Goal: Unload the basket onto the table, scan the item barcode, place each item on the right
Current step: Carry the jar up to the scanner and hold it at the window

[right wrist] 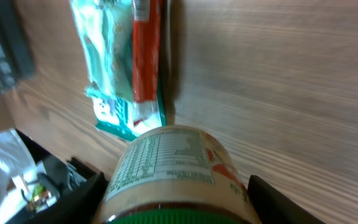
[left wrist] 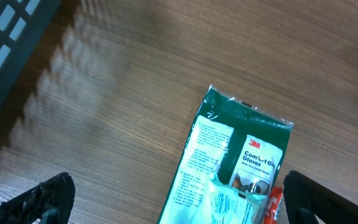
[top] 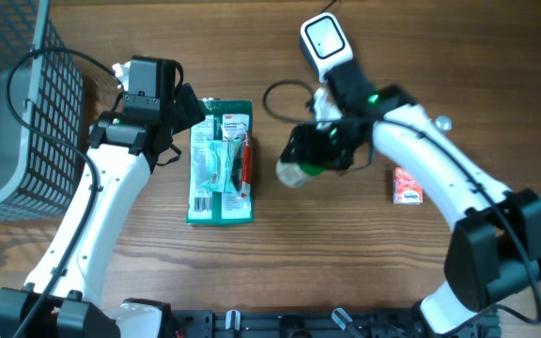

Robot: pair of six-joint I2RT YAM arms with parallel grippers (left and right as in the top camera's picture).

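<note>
Your right hand (right wrist: 179, 208) clamps a cylindrical, paper-labelled jar (right wrist: 166, 158) over the wood-grain tabletop (top: 346, 272), near the crinkly green glove packet (top: 216, 178); your left hand (left wrist: 182, 202) hangs over it, spread wide open.

Hemmed just right of glove pack (top: 221, 161) by jar (top: 299, 172) clamped in right gripper (top: 319, 155), just left by spread left gripper (top: 178, 127). Bare table (top: 280, 253) on pack's near side; basket (top: 26, 103) well left.

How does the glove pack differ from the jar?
The glove pack is flat and rectangular; the jar is round. The pack lies free on the table; the jar is held by the right gripper. Both show printed text and some green.
</note>
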